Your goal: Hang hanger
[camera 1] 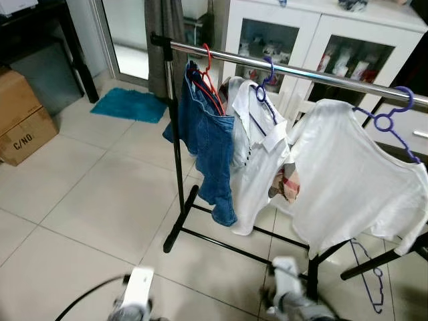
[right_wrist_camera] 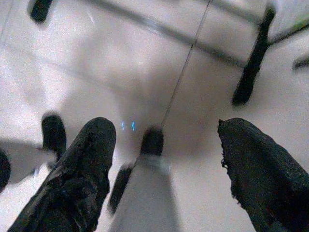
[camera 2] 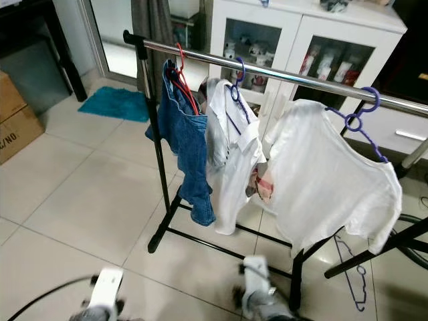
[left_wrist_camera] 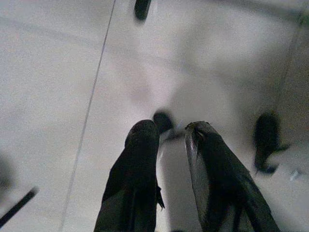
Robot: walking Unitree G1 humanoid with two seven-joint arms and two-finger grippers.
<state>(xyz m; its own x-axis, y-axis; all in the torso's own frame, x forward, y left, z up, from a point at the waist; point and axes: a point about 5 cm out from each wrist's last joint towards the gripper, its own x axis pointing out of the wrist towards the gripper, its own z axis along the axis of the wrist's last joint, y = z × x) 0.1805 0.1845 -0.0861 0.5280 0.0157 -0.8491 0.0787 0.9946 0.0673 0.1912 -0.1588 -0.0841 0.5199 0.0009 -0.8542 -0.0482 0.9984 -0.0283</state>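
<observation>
A: What do the head views give you?

B: A clothes rack with a shiny metal top rail (camera 1: pixel 294 72) on a black frame stands on pale floor tiles (camera 1: pixel 100 200). Three garments hang from it. At the rack's left end a red wire hanger (camera 1: pixel 208 77) carries a pair of blue denim jeans (camera 1: pixel 208 150). Beside it a purple plastic hanger (camera 1: pixel 265 83) holds a white collared shirt (camera 1: pixel 257 167). Further right, a second purple hanger (camera 1: pixel 390 120) holds a white T-shirt (camera 1: pixel 348 180).

A: Any hanger not on the rail?

B: Yes, a thin purple wire hanger (camera 1: pixel 370 277) lies flat on the tiles under the T-shirt, near the rack's black legs.

A: And around the rack?

B: A white glass-door cabinet (camera 1: pixel 314 47) behind it, a teal mat (camera 1: pixel 130 105) by the doorway, and a brown cardboard box (camera 1: pixel 23 124) at far left. Both silver arms show blurred at the lower edge.

A: Left wrist view?

B: The left gripper (left_wrist_camera: pixel 173 133) hangs over bare tile, its two black fingers (left_wrist_camera: pixel 140 159) nearly together with a slim gap, holding nothing. It is blurred.

A: Right wrist view?

B: The right gripper (right_wrist_camera: pixel 166 128) also points at the floor, fingers (right_wrist_camera: pixel 89 159) spread wide and empty. Black rack feet (right_wrist_camera: pixel 251 63) show beyond them, blurred.
</observation>
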